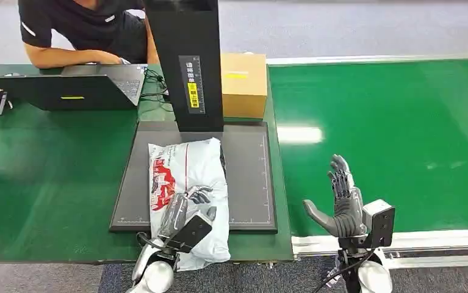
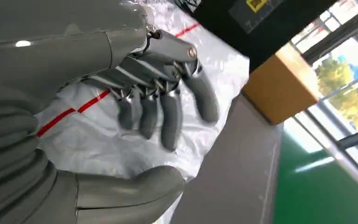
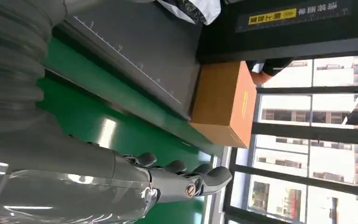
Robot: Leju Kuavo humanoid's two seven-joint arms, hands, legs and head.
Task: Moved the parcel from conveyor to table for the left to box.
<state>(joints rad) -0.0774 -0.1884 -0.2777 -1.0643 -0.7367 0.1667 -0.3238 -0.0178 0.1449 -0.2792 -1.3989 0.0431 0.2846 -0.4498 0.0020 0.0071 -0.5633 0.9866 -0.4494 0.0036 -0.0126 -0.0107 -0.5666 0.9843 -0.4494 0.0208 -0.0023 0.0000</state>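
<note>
White plastic parcel point(image 1: 188, 189) lay on the dark mat point(image 1: 249, 177), its long axis running away from the robot, the near end over the table edge. The left hand point(image 1: 185, 210) rested over it; the right hand point(image 1: 341, 195) stood open above the conveyor point(image 1: 402, 122).

From the left wrist, the fingers point(image 2: 167, 112) were half curled over the parcel, gripping nothing. The placing step seemed done; next the left hand must open fully.

From the right wrist, the hand held nothing.

One parcel point(image 1: 188, 183), one box point(image 1: 243, 82), one laptop point(image 1: 72, 88).

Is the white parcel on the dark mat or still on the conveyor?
On the mat. The white parcel lies flat on the dark mat, its near end overhanging the table edge, with the left hand over it.
</note>
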